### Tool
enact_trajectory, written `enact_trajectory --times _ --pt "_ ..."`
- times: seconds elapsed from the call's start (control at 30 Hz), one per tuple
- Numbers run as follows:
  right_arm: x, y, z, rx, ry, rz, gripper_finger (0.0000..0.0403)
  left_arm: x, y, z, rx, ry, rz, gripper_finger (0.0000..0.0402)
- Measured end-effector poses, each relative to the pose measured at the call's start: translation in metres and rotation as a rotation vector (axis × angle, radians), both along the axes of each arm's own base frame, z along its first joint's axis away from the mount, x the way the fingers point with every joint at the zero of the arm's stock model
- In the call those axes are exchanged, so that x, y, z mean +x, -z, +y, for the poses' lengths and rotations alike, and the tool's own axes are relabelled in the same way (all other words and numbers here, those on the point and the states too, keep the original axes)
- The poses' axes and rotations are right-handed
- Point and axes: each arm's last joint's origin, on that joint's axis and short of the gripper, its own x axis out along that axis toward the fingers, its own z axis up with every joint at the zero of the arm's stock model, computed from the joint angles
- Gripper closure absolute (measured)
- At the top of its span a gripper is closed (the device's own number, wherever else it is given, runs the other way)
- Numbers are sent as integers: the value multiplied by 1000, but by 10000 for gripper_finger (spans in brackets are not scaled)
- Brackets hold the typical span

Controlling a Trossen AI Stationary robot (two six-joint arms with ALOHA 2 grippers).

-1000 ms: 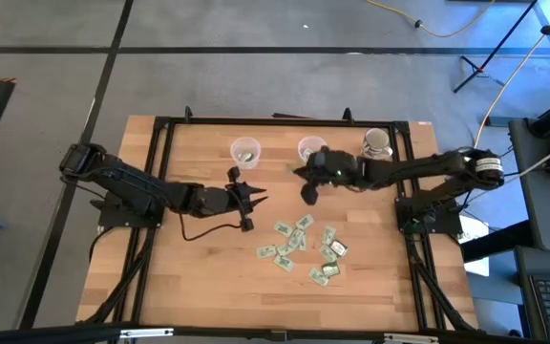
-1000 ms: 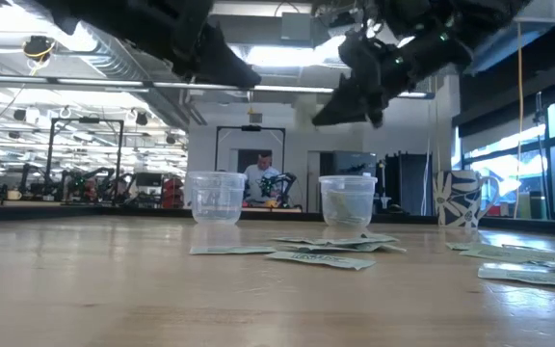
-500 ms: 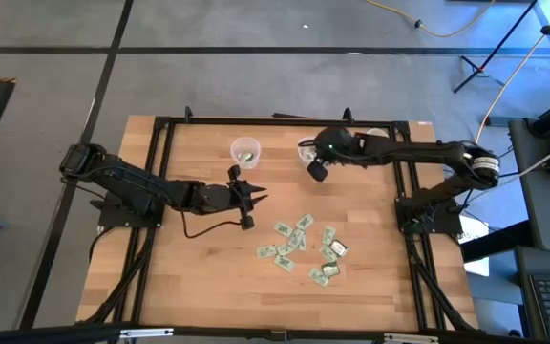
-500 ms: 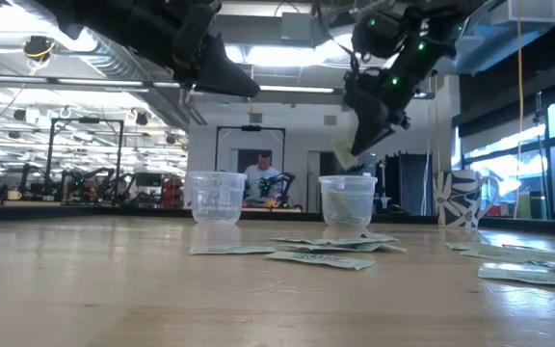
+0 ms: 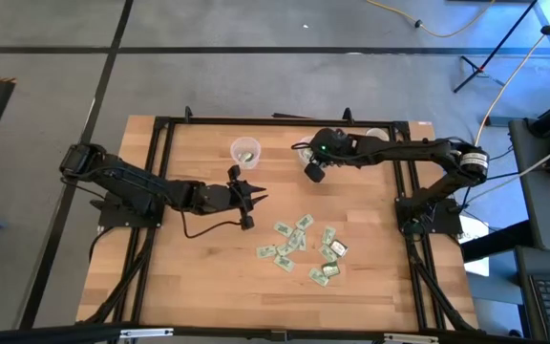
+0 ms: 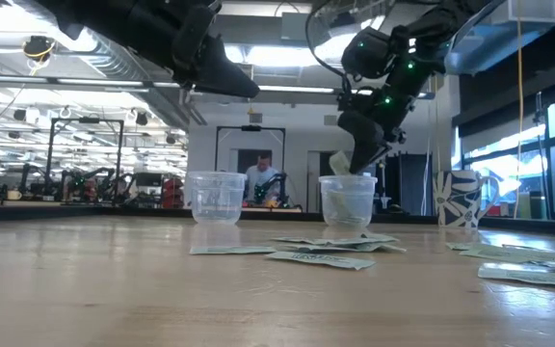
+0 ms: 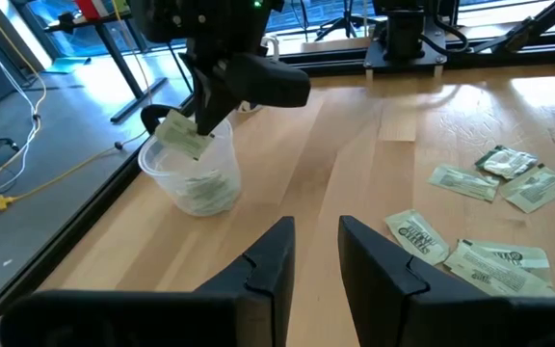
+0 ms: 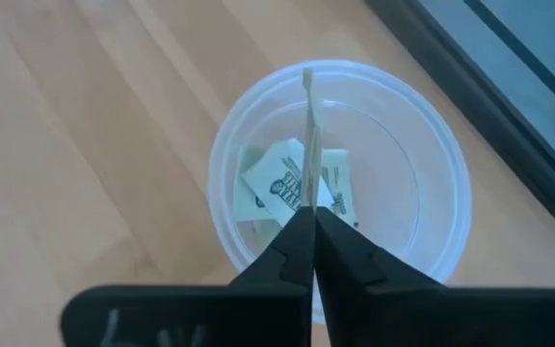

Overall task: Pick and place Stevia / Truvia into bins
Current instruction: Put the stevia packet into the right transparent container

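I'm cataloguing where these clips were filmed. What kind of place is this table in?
Most likely a robotics lab or workshop: the low view shows more robot arm rigs on benches behind, exposed ceiling ducting, and a person at a station in the background.

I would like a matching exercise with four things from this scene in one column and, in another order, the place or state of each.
Things:
1. right gripper
2. left gripper
3. loose sachets
4. left cup

Places or states:
A. flat on the table, nearer the front edge than the cups
B. shut on a sachet, above the right cup
C. standing beyond the waiting arm's fingers
D. idle mid-table, holding nothing

Pairs: 1-B, 2-D, 3-A, 4-C
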Motion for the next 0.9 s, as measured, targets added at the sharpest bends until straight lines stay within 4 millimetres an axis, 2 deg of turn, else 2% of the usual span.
enact_trajectory --times 0.33,0.4,0.5,0.67,0.9 --pt "0 -1 0 -3 10 9 343 0 0 0 -8 13 0 320" --pt "-2 -7 0 -1 28 7 331 1 1 -2 -33 75 10 320" --pt "-3 -27 5 -10 36 -43 320 4 6 -2 -93 208 40 320" --pt "-9 -51 34 -12 -27 -129 318 13 25 4 -122 290 106 320" --pt "-23 -69 82 9 -148 -258 318 34 58 9 -169 388 130 319"
